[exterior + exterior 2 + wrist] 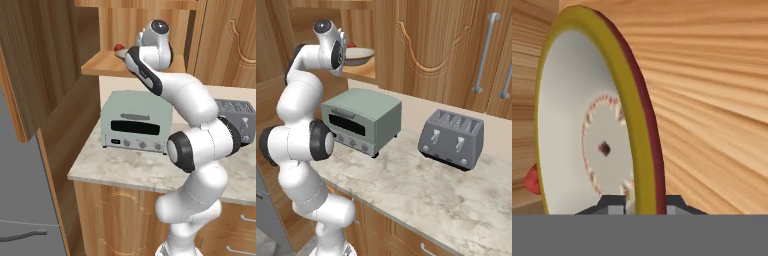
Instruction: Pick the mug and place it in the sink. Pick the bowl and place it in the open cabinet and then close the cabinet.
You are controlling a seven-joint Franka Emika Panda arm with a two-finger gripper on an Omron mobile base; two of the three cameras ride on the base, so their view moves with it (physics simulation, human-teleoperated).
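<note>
The bowl (587, 130) has a tan rim, a whitish inside and a ringed centre. Its rim stands between the two dark tips of my gripper (643, 202), which is shut on it. In the right base view the bowl (360, 56) sits inside the open cabinet (363, 75), level and just over the shelf board, with my hand at its left edge. The left base view has the cabinet shelf (102, 65) behind my wrist, and a sliver of the bowl (121, 54) shows there. The mug and the sink are out of view.
A small red object (532, 180) lies on the shelf beside the bowl. The open door (30, 65) hangs to the left. On the marble counter (421, 185) stand a pale green toaster oven (361, 120) and a grey toaster (453, 137). Closed wall cabinets with bar handles (483, 50) are to the right.
</note>
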